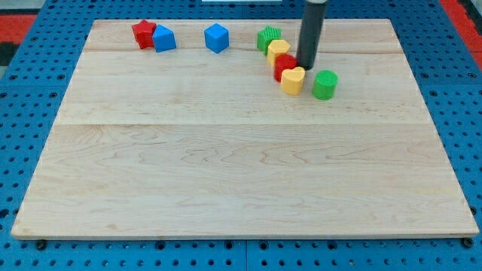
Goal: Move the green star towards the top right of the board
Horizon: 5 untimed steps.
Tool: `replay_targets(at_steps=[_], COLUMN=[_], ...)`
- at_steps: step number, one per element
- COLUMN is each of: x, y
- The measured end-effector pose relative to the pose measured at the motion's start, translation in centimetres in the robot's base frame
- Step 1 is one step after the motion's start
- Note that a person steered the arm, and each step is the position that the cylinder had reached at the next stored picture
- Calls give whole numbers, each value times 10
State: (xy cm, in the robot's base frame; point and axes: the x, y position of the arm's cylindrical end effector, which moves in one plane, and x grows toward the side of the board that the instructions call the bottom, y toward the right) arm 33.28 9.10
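The green star [268,37] sits near the top of the wooden board [241,165], a little right of centre. It touches a yellow block [279,51], which runs down-right into a red block [285,66] and a yellow heart-like block [293,79]. My tip [306,66] stands just right of the red block and above the yellow heart block, about 50 pixels down-right of the green star. A green cylinder [324,84] stands to the right of the tip, slightly lower.
A red star [143,34] touches a blue triangular block at the top left. A blue cube [216,38] sits at the top centre. Blue pegboard [30,150] surrounds the board.
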Motion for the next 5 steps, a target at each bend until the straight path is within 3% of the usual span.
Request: replay_targets(at_steps=[1, 3, 5], x=[-3, -61, -55], y=[22, 39, -97])
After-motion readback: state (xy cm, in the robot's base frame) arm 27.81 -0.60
